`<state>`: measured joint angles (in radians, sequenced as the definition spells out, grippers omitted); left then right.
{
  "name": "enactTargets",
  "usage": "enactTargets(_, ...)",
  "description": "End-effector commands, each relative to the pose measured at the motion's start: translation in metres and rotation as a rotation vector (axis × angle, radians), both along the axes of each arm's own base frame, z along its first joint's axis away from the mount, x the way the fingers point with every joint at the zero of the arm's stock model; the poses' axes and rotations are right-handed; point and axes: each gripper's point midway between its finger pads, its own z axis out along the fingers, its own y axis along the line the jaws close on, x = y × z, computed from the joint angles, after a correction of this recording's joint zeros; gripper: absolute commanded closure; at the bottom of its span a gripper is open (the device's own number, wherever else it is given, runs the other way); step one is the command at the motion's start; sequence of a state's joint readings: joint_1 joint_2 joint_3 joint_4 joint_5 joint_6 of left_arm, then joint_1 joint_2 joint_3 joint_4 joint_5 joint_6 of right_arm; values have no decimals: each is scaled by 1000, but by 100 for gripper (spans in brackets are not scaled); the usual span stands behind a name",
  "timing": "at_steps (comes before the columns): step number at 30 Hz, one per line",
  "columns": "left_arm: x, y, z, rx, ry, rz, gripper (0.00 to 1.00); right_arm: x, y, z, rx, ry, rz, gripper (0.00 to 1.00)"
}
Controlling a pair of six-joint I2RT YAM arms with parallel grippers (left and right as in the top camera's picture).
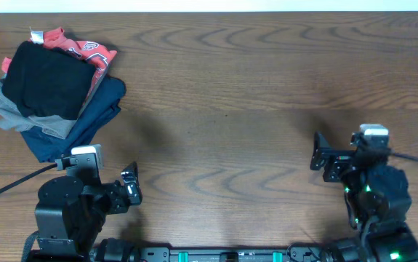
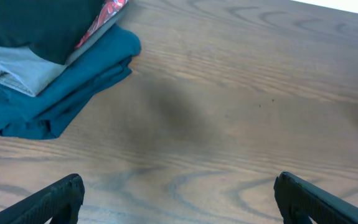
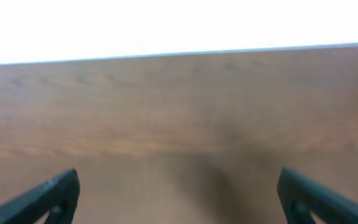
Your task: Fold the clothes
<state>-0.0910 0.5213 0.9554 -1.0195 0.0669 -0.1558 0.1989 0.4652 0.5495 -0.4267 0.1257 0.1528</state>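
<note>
**Left claw (image 1: 130, 185) and right claw (image 1: 316, 153) spread wide, black garment (image 1: 47, 78) atop the pile**

Left claw hangs high near the front of the table (image 1: 252, 87), its fingers (image 2: 54, 199) parted with only wood grain between them. Right claw is held the same way on the other side, fingers (image 3: 42, 199) wide apart and gripping nothing.

The table is brown wood with a bold swirling grain, and soft shadows lie on it ahead of each arm. Its far edge runs straight across the top of the overhead view, with a bright white band beyond.

The black garment lies as a compact dark block on top of a pile (image 1: 56, 94) at the far left corner, ahead of the left arm. A red shirt (image 1: 92, 52) pokes out behind it, a grey piece (image 1: 9, 109) shows on the outer side, and a navy piece (image 1: 92, 113) is at the bottom. The pile's left side reaches the frame's edge.

From the pile rightward, a broad stretch of bare wood runs between and beyond the two arms.
</note>
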Motion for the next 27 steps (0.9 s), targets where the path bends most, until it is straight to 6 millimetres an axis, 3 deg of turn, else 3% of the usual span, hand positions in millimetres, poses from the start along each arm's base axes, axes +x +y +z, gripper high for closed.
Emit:
enactTargets(1, 0, 3, 0, 19, -6, 4, 2, -3, 10, -22, -53, -63, 98, 1)
enactTargets(10, 0, 3, 0, 19, -6, 4, 2, -3, 11, -35, 6, -368, 91, 1)
enactTargets(17, 0, 3, 0, 19, -6, 4, 2, -9, 5, -29, -73, -456, 69, 1)
enactTargets(20, 0, 3, 0, 19, -6, 4, 2, -9, 5, -36, -144, -435, 80, 1)
enactTargets(25, 0, 3, 0, 19, -6, 4, 2, -9, 5, -75, -173, -278, 103, 1)
enactTargets(27, 0, 3, 0, 19, -6, 4, 2, -9, 4, -74, -172, -280, 101, 1)
